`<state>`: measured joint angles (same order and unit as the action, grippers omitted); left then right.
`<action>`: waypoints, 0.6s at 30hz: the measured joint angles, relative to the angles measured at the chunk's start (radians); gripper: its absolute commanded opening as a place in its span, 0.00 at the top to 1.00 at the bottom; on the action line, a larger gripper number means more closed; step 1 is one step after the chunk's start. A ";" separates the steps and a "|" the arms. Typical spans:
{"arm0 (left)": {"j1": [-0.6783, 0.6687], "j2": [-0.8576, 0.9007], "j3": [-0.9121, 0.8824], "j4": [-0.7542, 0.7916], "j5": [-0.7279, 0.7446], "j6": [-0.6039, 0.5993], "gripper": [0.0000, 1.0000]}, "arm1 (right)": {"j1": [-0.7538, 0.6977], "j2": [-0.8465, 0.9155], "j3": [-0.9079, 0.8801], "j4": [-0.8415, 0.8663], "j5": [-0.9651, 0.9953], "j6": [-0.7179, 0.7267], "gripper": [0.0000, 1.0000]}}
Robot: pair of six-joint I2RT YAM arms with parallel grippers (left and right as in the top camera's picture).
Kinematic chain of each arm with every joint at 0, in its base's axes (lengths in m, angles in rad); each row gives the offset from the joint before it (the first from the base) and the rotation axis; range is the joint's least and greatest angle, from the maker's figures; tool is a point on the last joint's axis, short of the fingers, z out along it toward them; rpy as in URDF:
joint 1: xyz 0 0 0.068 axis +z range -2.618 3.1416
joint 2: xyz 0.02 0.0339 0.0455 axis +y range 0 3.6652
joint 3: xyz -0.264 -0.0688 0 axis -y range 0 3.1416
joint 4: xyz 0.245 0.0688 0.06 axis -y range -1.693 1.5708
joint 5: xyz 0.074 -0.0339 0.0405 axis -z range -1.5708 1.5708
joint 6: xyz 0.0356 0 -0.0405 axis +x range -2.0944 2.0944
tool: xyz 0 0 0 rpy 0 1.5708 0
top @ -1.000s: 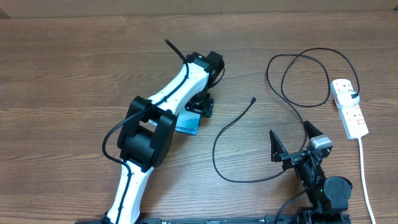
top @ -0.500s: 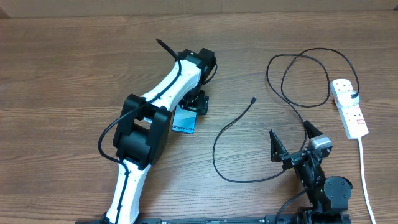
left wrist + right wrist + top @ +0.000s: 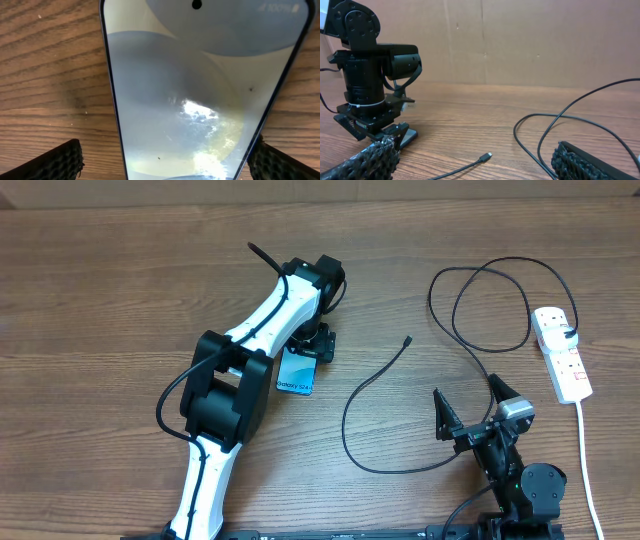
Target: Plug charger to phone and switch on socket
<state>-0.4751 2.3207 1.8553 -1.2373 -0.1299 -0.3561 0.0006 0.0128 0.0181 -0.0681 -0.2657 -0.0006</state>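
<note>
1. The left tool (image 3: 170, 162) stands wide open with 1 finger on each side of the phone (image 3: 200, 90), and the right finger touches its edge. If it closes off-centre, it could skid or twist the phone on the table (image 3: 120, 270) and turn its port away from the cable.
2. The charger (image 3: 360, 395) lies in loose curves, with its plug tip (image 3: 407, 339) well apart from the phone. A grip far from the tip would likely let it droop and miss the port.
3. The socket (image 3: 562, 352) sits at the far right, and the cable loops beside it could snag.
4. The left arm reaches forward with its wrist pointing down over the phone.
5. The right tool (image 3: 468, 405) is open and empty. Its arm is folded near its base, with the fingers aimed level across the table.
</note>
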 measured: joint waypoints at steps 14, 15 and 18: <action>0.014 0.000 -0.003 0.027 0.051 -0.028 0.00 | 0.000 0.000 0.000 0.000 0.000 0.000 0.00; 0.019 0.000 -0.003 0.028 0.054 -0.034 0.00 | 0.000 0.000 0.000 0.000 0.000 0.000 0.00; 0.026 0.000 -0.003 0.038 0.061 -0.037 0.00 | 0.000 0.000 0.000 0.000 0.000 0.000 0.00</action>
<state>-0.4492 2.3207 1.8519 -1.1995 -0.0692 -0.3927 0.0010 0.0128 0.0181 -0.0677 -0.2657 -0.0006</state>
